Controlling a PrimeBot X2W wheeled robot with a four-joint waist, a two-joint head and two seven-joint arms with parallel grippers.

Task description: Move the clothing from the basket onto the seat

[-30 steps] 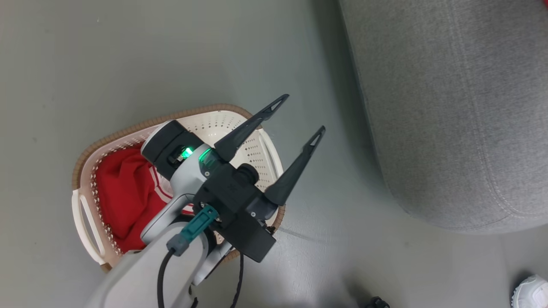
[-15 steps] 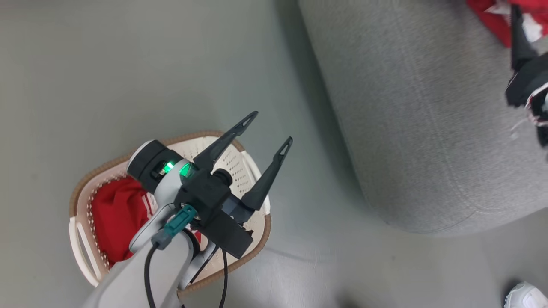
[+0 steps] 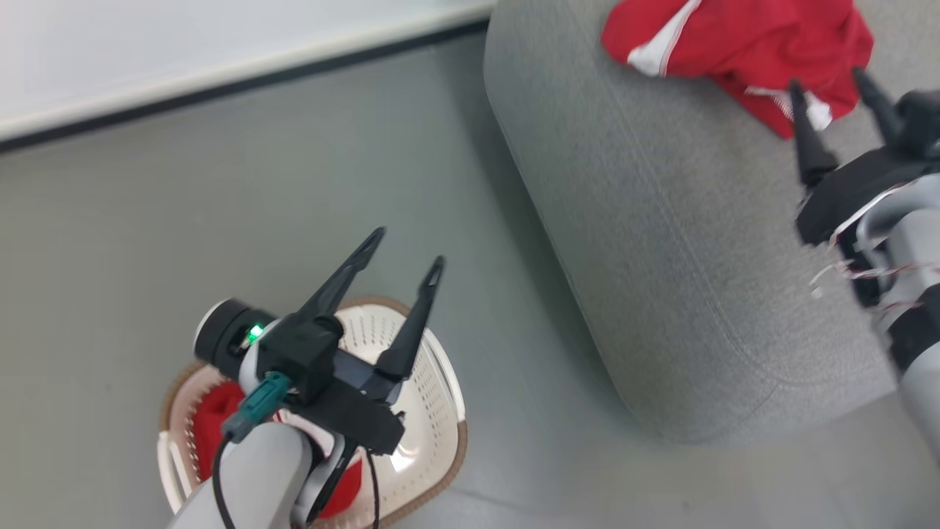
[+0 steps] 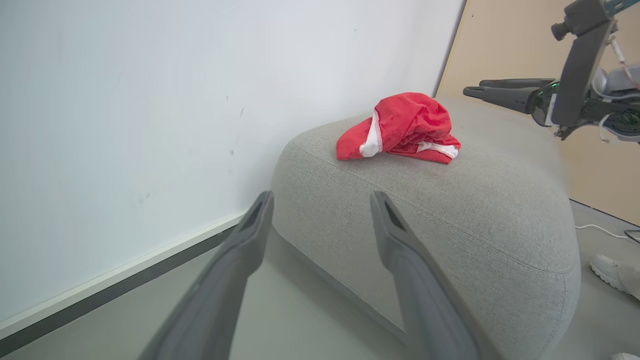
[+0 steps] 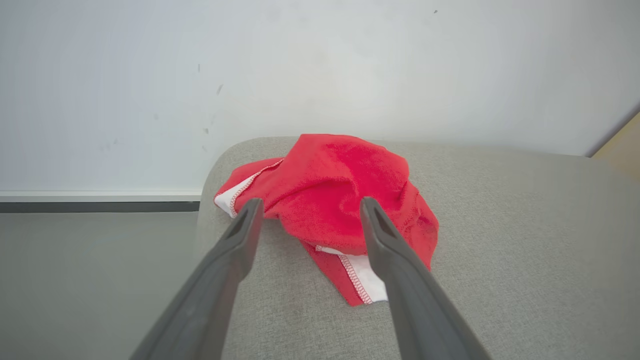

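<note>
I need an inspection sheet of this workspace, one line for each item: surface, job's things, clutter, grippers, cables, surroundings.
Surface: grey floor; grey seat standing on it.
Job's things: one red garment lies crumpled on the seat; second red garment lies in the basket.
Clutter: white shoe on the floor beside the seat.
Grippers: left gripper open, empty, above the basket; right gripper open, empty, near the garment on the seat.
Cables: black cable along the left arm; thin white cable on the floor.
Surroundings: white wall with dark baseboard; tan panel.
</note>
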